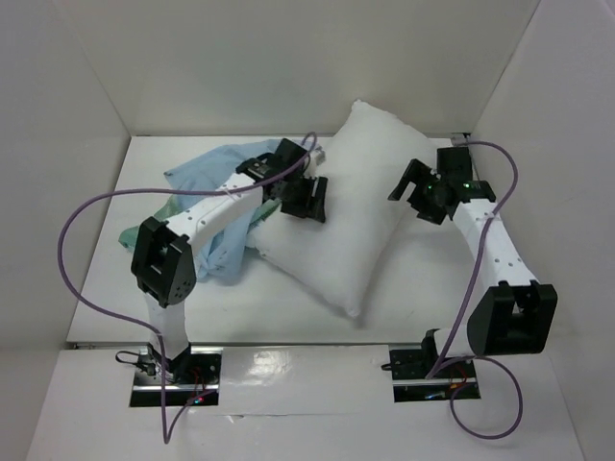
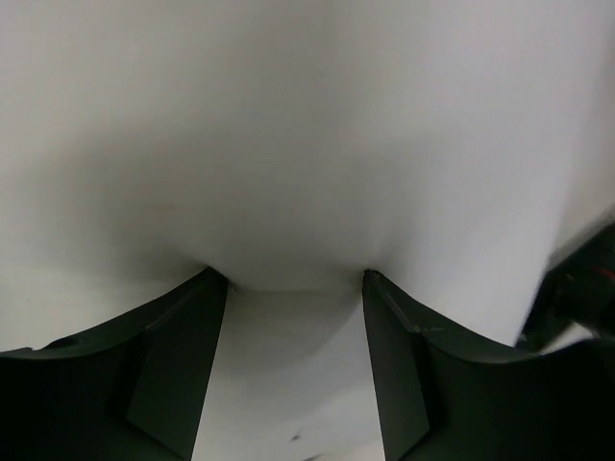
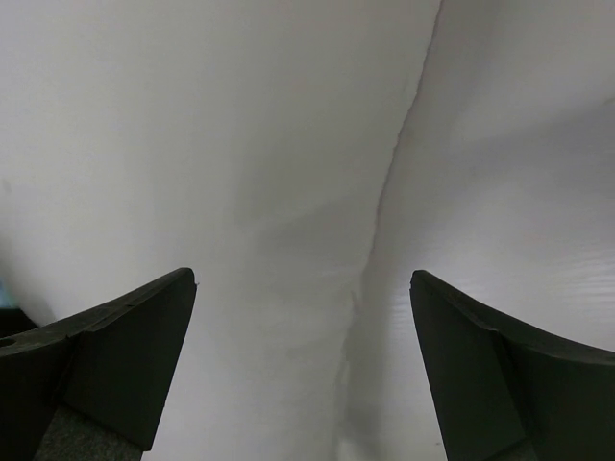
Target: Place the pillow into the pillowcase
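**Both grippers at the pillow, pillowcase lying off to the side**

From the top camera you see the pillow (image 1: 356, 206) lying mid-table (image 1: 259, 312), turned like a diamond with one corner at 12 o'clock and the opposite corner at 6 o'clock. The pillowcase (image 1: 207, 173) is crumpled in a heap at the pillow's 9 o'clock side. It shows mostly light blue with a green patch toward the table's left edge, and your left arm reaches across it. None of the pillow is inside it.

Your left gripper (image 1: 309, 197) sits on the pillow's 9 o'clock edge. In its wrist camera the left gripper (image 2: 288, 277) has its fingers (image 2: 173, 365) set partway apart, tips against the white pillow (image 2: 288, 144), which bulges a little into the gap. You cannot tell from these views whether a fold is pinched or the tips only press in.

Your right gripper (image 1: 408, 192) is at the pillow's 3 o'clock edge. Its wrist camera shows the right gripper (image 3: 303, 279) spread wide and holding nothing. The pillow (image 3: 192, 144) fills the left part of the view beyond the fingers (image 3: 115, 346), and its seam (image 3: 384, 211) runs between them.
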Available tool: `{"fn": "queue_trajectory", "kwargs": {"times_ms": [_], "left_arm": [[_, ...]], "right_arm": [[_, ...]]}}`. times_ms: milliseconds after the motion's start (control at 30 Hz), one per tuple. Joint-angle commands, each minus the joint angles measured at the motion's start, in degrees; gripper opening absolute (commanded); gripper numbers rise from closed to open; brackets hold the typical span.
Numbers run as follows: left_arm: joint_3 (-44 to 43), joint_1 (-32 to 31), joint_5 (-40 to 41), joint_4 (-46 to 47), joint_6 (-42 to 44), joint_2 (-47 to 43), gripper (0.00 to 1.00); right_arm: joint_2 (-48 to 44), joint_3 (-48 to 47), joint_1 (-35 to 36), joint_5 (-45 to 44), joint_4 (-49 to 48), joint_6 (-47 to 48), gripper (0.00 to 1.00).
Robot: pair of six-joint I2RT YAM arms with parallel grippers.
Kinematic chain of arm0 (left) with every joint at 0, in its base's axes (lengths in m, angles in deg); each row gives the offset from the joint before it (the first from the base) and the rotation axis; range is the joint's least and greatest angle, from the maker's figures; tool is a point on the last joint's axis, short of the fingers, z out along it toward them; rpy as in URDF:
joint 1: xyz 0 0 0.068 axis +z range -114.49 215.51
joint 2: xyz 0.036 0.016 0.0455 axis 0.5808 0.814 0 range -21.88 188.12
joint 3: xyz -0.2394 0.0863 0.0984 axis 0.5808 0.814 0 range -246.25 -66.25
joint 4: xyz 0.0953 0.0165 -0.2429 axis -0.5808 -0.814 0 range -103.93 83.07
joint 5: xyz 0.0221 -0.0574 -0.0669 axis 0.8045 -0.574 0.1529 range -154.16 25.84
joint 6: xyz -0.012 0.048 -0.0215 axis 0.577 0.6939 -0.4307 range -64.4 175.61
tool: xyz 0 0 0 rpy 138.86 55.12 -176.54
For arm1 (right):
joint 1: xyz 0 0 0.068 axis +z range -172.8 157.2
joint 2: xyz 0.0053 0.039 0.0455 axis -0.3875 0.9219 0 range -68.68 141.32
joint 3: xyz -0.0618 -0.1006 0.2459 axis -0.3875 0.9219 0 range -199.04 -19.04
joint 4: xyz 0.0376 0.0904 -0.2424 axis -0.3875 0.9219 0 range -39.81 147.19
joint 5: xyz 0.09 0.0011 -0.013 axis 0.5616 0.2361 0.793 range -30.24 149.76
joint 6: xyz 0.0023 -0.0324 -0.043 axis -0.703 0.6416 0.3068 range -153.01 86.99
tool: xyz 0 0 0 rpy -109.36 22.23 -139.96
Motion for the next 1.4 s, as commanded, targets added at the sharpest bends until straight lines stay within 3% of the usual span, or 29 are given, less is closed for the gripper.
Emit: {"fn": "queue_trajectory", "kwargs": {"times_ms": [0, 133, 267, 300, 400, 533, 567, 600, 667, 767, 867, 900, 1033, 1133, 1233, 1367], "left_arm": [[-1.76, -9.95, -13.74, 4.24, -3.26, 1.46, 0.71], [-10.29, -14.00, -22.72, 4.24, -1.76, 2.44, 0.69], [-10.84, -8.22, -19.83, 2.84, -0.53, -4.66, 0.72], [-10.23, -4.38, -18.95, 1.44, -0.53, -5.99, 0.72], [-8.03, 2.49, -12.72, -2.68, -0.01, -9.68, 0.72], [-2.76, 9.62, -3.33, -4.80, -1.40, -12.24, 0.71], [-2.75, 10.94, -1.12, -5.86, -1.93, -12.77, 0.71], [-2.75, 12.44, 1.68, -7.61, -4.03, -12.77, 0.71], [-2.75, 16.57, 6.88, -11.57, -5.71, -12.25, 0.69], [2.15, 20.70, 9.44, -11.58, -7.29, -14.35, 0.69], [7.51, 23.78, 11.99, -11.58, -8.52, -18.04, 0.70], [9.01, 24.57, 11.99, -11.06, -9.05, -20.22, 0.72], [16.66, 29.58, 11.99, -9.92, -10.46, -24.80, 0.73], [22.46, 35.28, 12.61, -8.51, -10.99, -26.83, 0.73], [25.19, 38.72, 11.99, -6.40, -10.99, -26.84, 0.73], [28.09, 44.17, 10.94, -2.09, -10.11, -24.47, 0.73]], "right_arm": [[-4.49, -5.57, -3.79, -3.65, 4.40, 3.34, 1.00], [-4.49, -12.06, -7.31, -5.68, 8.10, 6.42, 1.00], [-4.49, -15.59, -7.85, -5.42, 9.86, 11.15, 1.00], [-4.49, -15.60, -7.85, -3.94, 10.38, 11.86, 1.00], [-5.02, -14.02, -3.64, -2.00, 10.39, 13.28, 1.00], [-3.27, -11.82, 11.27, -7.94, 11.95, 12.67, 0.99], [-3.26, -11.12, 19.49, -11.79, 11.97, 11.01, 0.96], [-3.26, -10.07, 23.40, -15.31, 11.97, 9.86, 0.93], [-4.75, -6.91, 32.53, -18.06, 11.35, 6.62, 0.72], [-6.78, -1.82, 35.40, -12.29, 7.16, 4.41, 0.60], [-6.87, 5.65, 35.92, -12.17, 9.66, 0.37, 0.59], [-6.87, 6.28, 34.79, -16.19, 11.16, -2.25, 0.64], [-5.72, 6.29, 27.76, -27.61, 20.13, -8.07, 0.68], [-6.59, 2.08, 27.05, -28.98, 18.84, -7.12, 0.69], [-6.26, -2.66, 33.53, -25.64, 11.11, -4.31, 0.75], [3.22, -7.68, 45.30, -20.11, 3.02, -2.64, 0.87]]}}
